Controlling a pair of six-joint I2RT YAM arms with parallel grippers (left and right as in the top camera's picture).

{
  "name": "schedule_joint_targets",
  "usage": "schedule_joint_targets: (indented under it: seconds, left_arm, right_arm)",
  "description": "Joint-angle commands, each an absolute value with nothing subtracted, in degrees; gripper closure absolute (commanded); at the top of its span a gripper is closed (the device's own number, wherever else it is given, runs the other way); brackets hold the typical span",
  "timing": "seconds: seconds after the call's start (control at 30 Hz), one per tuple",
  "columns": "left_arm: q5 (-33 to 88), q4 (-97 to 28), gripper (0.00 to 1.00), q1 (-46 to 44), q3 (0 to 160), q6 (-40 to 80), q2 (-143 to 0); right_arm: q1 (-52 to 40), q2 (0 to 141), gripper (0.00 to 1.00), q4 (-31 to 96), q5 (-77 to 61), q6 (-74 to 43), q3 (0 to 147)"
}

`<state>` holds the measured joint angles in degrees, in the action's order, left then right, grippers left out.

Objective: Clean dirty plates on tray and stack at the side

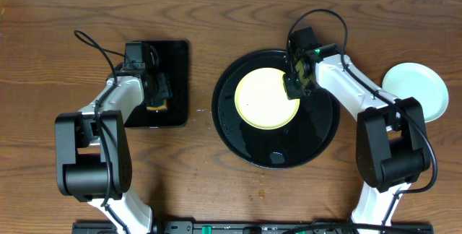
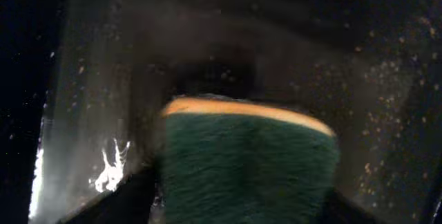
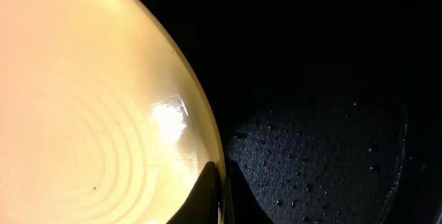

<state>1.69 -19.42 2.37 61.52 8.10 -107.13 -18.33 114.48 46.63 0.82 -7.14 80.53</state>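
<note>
Right tool (image 1: 297, 84) pinched shut on the far-right rim of yellow plate (image 1: 263, 100), which lies in round tray (image 1: 274, 154). Mint plate (image 1: 415, 89) on worktop (image 1: 216, 191), right of tray. Left tool (image 1: 160, 89) over sponge (image 2: 242, 169) in small tray (image 1: 177, 53); grip not discernible.

The yellow plate (image 1: 266, 98) was seen pale, marked with faint concentric rings. The round tray (image 1: 317, 144) was shown glossy black, speckled with droplets. The mint plate (image 1: 415, 89) was caught pale green, the sponge (image 2: 245, 169) dark green, edged yellow. The counter (image 1: 216, 183) was grained brown.
</note>
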Motion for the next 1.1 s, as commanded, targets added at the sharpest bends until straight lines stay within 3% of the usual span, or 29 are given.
schedule_joint_targets:
  seconds: [0.0, 0.07, 0.13, 0.43, 0.7, 0.83, 1.07]
  left_arm:
    - [2.5, -22.1, 0.67, 2.4, 63.6, 8.2, -106.1]
    - [3.5, -24.7, 0.88, 2.4, 65.4, 8.2, -103.4]
    - [5.2, -25.8, 0.92, 2.4, 66.3, 8.2, -99.5]
    - [5.5, -26.5, 0.92, 0.5, 65.8, 8.2, -82.2]
    - [-0.7, -24.0, 0.93, -1.7, 65.6, 7.2, -82.7]
    - [-0.7, -23.0, 0.92, -1.7, 65.6, 7.2, -82.7]
    - [-0.5, -23.0, 0.92, -2.2, 65.6, 7.6, -82.7]
  right_arm:
    - [-18.8, 114.8, 0.99, 46.8, 1.0, -6.6, 80.1]
    - [-18.8, 114.8, 0.99, 46.9, 1.0, -6.6, 80.1]
    - [-18.8, 114.8, 0.99, 46.9, 1.0, -6.6, 80.1]
    - [-18.8, 114.8, 0.98, 46.8, 1.0, -6.6, 80.1]
    - [-18.8, 114.8, 0.58, 46.7, 1.0, -6.7, 80.1]
    - [-18.8, 114.8, 0.48, 46.7, 1.0, -6.8, 80.1]
    - [-18.8, 114.8, 0.48, 46.7, 1.0, -6.8, 80.1]
